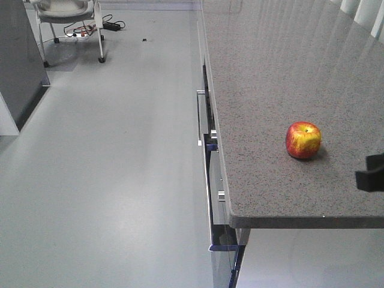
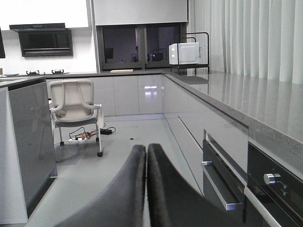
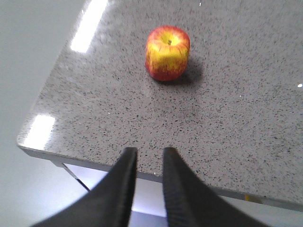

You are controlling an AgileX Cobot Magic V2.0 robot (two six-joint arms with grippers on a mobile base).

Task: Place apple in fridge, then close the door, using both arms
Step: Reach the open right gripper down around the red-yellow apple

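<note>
A red apple with yellow patches (image 1: 303, 140) stands upright on the speckled grey countertop (image 1: 270, 72), near its front left corner. In the right wrist view the apple (image 3: 167, 52) lies ahead of my right gripper (image 3: 147, 150). That gripper hovers over the counter's near edge, its fingers a little apart with nothing between them. A black part of the right arm (image 1: 371, 173) shows at the right edge of the front view. My left gripper (image 2: 146, 145) is shut and empty, held over the floor and pointing down the kitchen aisle. The fridge and its door are out of view.
Drawers with metal handles (image 1: 200, 117) run below the counter's left side. A dark grey cabinet block (image 2: 31, 142) stands on the left of the aisle. A wheeled chair (image 2: 75, 106) and floor cables (image 1: 99, 26) are at the far end. A microwave (image 2: 184, 53) sits on the far counter.
</note>
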